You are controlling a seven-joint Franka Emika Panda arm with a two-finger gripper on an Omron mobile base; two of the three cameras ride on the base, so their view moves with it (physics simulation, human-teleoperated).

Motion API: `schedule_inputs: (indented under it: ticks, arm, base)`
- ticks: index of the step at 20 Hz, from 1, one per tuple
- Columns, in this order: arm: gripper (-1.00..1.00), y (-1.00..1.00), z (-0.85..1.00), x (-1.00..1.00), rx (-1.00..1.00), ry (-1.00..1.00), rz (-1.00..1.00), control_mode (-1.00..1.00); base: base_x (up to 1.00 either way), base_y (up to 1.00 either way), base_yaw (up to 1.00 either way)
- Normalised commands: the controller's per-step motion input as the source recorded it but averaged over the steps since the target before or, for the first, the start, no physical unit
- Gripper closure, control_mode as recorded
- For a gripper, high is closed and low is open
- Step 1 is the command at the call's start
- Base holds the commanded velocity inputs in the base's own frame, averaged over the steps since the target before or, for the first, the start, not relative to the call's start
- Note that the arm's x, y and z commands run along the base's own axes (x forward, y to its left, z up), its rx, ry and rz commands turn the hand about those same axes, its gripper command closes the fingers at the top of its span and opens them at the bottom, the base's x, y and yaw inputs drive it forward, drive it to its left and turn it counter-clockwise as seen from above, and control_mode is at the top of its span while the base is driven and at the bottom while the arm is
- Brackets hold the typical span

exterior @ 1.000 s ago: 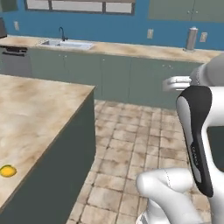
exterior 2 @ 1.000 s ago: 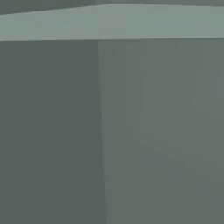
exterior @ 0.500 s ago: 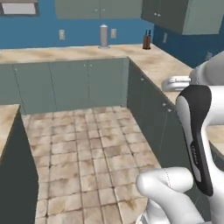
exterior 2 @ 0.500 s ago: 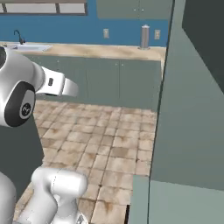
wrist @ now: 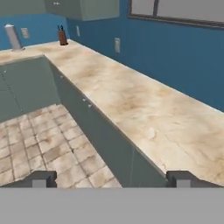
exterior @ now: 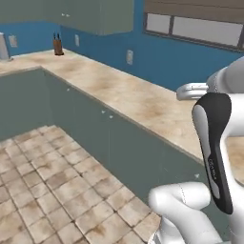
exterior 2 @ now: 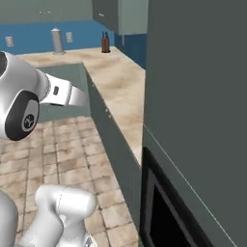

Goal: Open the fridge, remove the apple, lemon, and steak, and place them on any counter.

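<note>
Fridge: position cannot be told from these views; judged that the base must come round to face it before any pull on a handle.
Gripper (wrist: 113, 179): released, finger tips set wide apart at the bottom of the hand view, nothing between them. It is carried empty and aimed along the wall counter, judged a travel posture and not a reach.
Wall counter (wrist: 131, 100): beige stone top running from lower right to upper left under the blue wall; its near stretch would serve as a set-down place.
Knife block (wrist: 62, 36): upper left, at the counter's far end against the wall, well apart from the gripper.
Tall cabinet (exterior 2: 202, 96): right side of the right base view, grey-green, with a dark appliance opening low down; not the target.
</note>
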Motion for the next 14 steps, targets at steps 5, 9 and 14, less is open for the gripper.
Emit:
schedule_inputs:
  ticks: [5, 9, 14]
  arm:
    - [-1.00, 0.00, 0.00, 0.00, 0.00, 0.00, 0.00, 1.00]
    - [-1.00, 0.00, 0.00, 0.00, 0.00, 0.00, 0.00, 1.00]
    - [-1.00, 0.00, 0.00, 0.00, 0.00, 0.00, 0.00, 1.00]
  base:
    - [-0.49, 0.25, -0.75]
    - [-0.57, 0.04, -0.73]
    - [-0.62, 0.00, -0.71]
